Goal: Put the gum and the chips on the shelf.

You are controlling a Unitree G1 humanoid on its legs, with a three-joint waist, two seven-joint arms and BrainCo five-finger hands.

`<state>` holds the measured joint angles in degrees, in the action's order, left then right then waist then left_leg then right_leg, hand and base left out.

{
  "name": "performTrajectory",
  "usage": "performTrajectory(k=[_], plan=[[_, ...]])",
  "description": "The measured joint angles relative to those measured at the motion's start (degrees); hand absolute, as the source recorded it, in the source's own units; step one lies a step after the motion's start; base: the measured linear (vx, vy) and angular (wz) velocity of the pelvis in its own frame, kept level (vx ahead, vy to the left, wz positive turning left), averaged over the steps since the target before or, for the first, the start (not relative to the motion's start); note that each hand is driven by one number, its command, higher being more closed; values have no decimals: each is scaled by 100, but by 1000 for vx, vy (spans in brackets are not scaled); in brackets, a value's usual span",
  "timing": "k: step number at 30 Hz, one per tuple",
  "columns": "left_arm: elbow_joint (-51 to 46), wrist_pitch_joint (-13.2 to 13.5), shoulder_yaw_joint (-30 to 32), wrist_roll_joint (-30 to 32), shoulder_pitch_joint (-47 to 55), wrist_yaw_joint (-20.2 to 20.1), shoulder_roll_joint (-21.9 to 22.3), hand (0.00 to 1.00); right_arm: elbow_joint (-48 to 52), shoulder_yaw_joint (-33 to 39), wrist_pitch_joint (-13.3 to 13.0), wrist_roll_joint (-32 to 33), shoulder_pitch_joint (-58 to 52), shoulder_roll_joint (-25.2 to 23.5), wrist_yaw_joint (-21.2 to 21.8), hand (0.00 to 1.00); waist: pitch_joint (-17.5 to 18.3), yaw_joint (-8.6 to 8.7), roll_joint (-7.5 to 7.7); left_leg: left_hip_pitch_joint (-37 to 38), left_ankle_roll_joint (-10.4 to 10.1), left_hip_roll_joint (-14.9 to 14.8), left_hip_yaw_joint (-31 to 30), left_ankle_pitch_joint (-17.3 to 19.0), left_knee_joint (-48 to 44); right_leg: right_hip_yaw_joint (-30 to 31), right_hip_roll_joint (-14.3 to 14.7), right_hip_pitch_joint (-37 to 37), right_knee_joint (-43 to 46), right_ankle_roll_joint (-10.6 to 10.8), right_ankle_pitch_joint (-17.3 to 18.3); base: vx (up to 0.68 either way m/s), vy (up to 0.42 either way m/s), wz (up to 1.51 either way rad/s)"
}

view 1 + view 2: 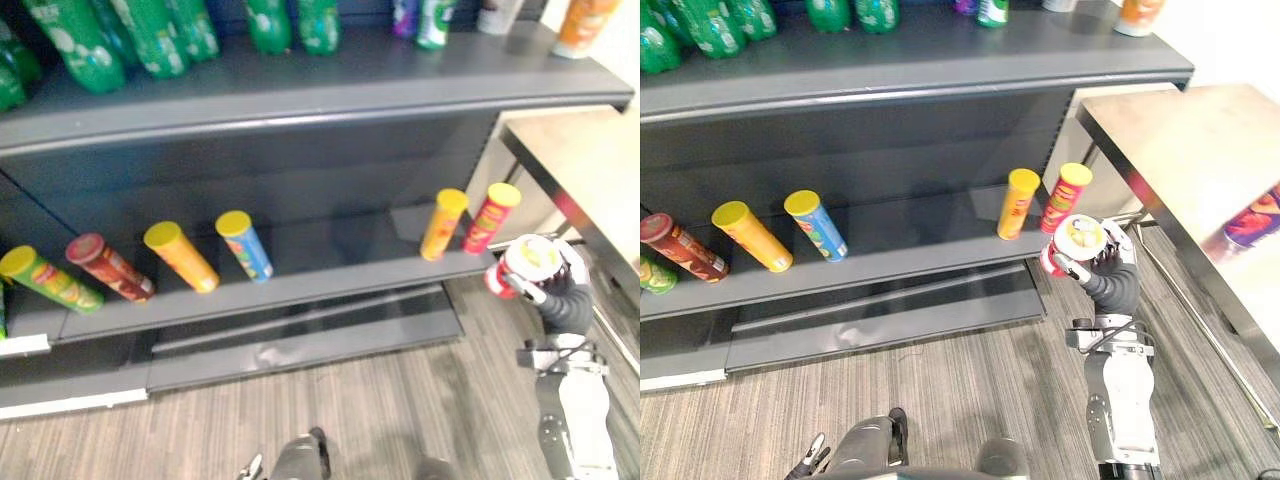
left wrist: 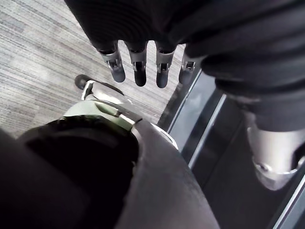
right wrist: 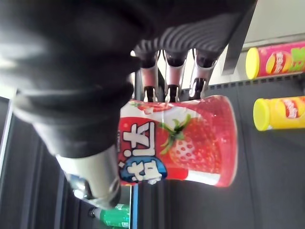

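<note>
One red gum tub (image 3: 181, 138) is clasped in the right hand (image 1: 1112, 278).

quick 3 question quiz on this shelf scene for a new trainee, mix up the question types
1. True or false: the right hand is curled round a red strawberry-print tub.
2. Multiple choice: where do the green bottles stand? A) on the top shelf B) on the floor C) on the steel table
3. Short answer: which hand hangs with straight fingers and holds nothing?

Key: 1 true; 2 A; 3 the left hand
</note>
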<state>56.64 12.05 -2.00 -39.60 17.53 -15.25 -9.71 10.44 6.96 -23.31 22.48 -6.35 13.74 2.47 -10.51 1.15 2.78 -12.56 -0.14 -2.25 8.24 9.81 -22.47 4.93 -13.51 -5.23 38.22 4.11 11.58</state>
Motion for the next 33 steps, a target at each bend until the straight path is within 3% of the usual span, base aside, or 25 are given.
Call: performTrajectory(k=[2,5,7,10,12,13,14,16,21,24,33], plan=[[5,-10,-41,133,21,-12,9,0,-18,-42,-2,-2,130,-123,18,100,-1,-75,-25,348,89,6,120,56,248,-99,-97,-241,538,-24,-446,233,227,-30],[-25,-15,-63,229,-11,9,26,0,-67,-264,-26,-2,447,-138,51,100,24,-115,-123,670,122,-162,325,76,541,-719,-65,-709,561,-337,-218,164,118,-42],[-23,-64,-45,202,-81,48,20,0,-87,-396,-43,-3,581,-133,47,100,2,-117,-163,709,110,-320,383,83,627,-983,52,-896,-90,-358,-206,109,3,-31],[-27,-108,-18,177,-170,104,-2,0,-163,-527,-51,-2,734,-132,44,100,4,-146,-141,676,-90,-554,377,210,485,-947,154,-942,-1499,-122,-425,80,-101,-10],[-73,-108,29,164,-159,117,-56,0,-172,-628,-54,-3,780,-139,53,100,19,-158,0,649,-270,-578,332,368,274,-758,146,-864,-2062,-77,-1032,83,-192,10],[-58,-139,63,156,-173,140,-135,0,-192,-650,-48,-8,776,-136,55,100,27,-157,97,587,-432,-569,184,528,63,-722,115,-720,-2162,265,-1061,101,-350,20],[-70,-153,106,148,-177,151,-78,0,-197,-643,-40,-5,793,-128,60,100,36,-180,-3,540,-558,-735,104,590,-38,-788,236,-637,-2305,419,-843,89,-350,20],[-64,-152,253,153,-158,221,146,0,-200,-604,-15,8,800,-114,68,100,70,-201,-211,539,-735,-1009,-62,463,154,-1010,560,-579,-2465,327,-824,121,-299,16],[56,-146,463,203,-139,266,222,0,-181,-637,178,68,822,-97,201,100,77,-293,-227,1039,-997,-1262,-111,-6,1012,-1257,869,-217,-2803,175,-907,102,-160,11],[158,-113,489,234,-142,283,238,0,-185,-763,237,72,818,-53,420,100,83,-286,-239,1196,-1046,-1252,-89,-231,1441,-1313,894,-109,-3059,145,-1008,54,-43,8],[170,-77,524,415,-146,323,306,0,-189,-970,594,175,734,160,1049,100,280,-269,-313,1405,-1000,-1079,-44,-402,1844,-1408,778,267,-3735,243,-1317,7,16,4]])
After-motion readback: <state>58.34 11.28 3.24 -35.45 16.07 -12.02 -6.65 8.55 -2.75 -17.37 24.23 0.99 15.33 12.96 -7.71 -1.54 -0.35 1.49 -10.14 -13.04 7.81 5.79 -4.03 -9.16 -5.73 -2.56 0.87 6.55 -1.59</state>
